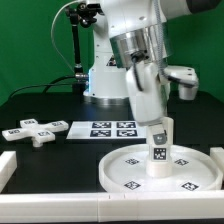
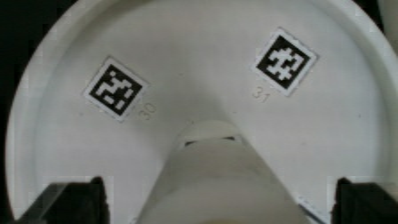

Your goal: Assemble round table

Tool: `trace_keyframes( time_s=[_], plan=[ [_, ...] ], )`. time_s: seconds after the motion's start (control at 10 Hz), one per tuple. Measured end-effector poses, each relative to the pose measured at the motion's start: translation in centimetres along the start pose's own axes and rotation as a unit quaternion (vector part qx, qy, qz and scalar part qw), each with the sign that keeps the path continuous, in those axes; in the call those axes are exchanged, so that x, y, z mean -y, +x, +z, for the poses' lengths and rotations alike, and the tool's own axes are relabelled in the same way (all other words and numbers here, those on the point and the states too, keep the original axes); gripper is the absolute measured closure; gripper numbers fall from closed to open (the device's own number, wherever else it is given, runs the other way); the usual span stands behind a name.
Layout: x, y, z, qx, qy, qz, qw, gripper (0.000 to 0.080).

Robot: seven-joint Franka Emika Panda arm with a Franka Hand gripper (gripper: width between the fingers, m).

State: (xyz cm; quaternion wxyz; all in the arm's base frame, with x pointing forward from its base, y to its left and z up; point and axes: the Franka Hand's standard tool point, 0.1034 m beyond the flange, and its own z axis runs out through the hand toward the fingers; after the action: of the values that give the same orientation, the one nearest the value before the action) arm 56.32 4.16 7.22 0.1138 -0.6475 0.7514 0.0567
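Observation:
The large white round disc (image 1: 190,175) lies on the black table at the exterior view's right, tags facing up. The short tagged cylinder leg (image 1: 160,152) stands upright at the disc's centre. My gripper (image 1: 159,127) hangs at a tilt around the leg's upper part. In the wrist view the disc (image 2: 196,60) fills the picture with two tags showing, and the leg (image 2: 217,165) rises between my fingers (image 2: 75,205). The gripper (image 2: 221,206) is open, with a strip of disc visible on each side between finger and leg. The cross-shaped base piece (image 1: 30,131) lies at the exterior view's left.
The marker board (image 1: 112,128) lies flat between the base piece and the disc. A white barrier (image 1: 8,165) runs along the front and left, and another white block (image 1: 217,152) stands at the right edge. The robot's base (image 1: 100,75) stands behind.

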Motion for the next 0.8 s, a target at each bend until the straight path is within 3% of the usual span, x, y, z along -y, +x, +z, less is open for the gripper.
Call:
trace_keyframes(
  time_s=[0.4,0.6,0.8],
  plan=[
    [-0.05,0.07,0.11,0.0,0.0,-0.132,0.991,0.0151],
    [-0.07,0.07,0.11,-0.001,-0.003,-0.22,0.975,0.0151],
    [0.1,-0.02,-0.1,-0.012,-0.021,-0.347,0.938,0.0151]
  ],
)
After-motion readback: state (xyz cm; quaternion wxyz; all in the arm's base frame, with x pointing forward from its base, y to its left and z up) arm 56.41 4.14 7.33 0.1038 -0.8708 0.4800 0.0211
